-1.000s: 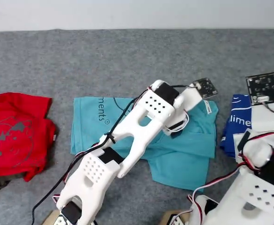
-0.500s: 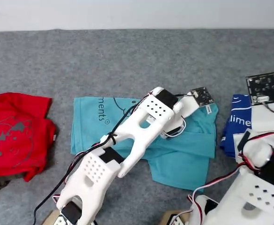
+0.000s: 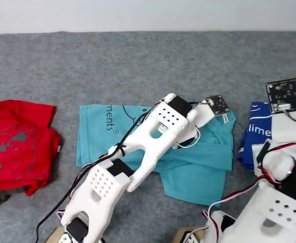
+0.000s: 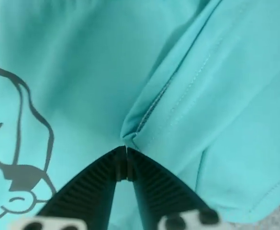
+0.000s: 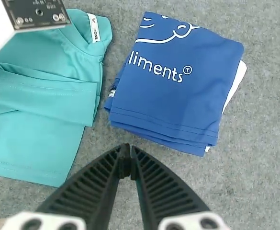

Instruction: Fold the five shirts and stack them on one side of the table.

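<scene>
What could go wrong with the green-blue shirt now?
The left end effector pinches only a small bit of the teal shirt at a sleeve hem, so the cloth might slip out. Pulling there could also bunch the shirt up instead of folding it flat. The folded blue shirt lies close beside it, so a dragged sleeve might knock it crooked.

White plastic arms [image 3: 153,134] with rows of small holes, black cables [image 3: 80,176], dark circuit boards [image 3: 287,95], ribbed black fingers [image 4: 89,184].
</scene>
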Motion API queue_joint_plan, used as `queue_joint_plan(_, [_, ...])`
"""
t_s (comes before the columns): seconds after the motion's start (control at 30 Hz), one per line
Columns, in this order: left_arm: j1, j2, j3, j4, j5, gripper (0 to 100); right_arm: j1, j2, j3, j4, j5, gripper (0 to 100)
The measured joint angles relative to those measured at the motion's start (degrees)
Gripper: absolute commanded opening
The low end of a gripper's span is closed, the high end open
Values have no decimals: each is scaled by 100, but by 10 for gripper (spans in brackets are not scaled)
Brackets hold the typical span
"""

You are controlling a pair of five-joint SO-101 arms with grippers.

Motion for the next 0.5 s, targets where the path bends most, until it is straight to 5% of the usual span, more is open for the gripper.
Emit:
queue_joint_plan(0.17, [0, 0, -299, 193, 0, 159, 0, 0, 0, 0, 0, 12])
queue_joint_plan(0.5, [0, 527, -352, 35, 0, 122, 0, 0, 0, 0, 0, 12])
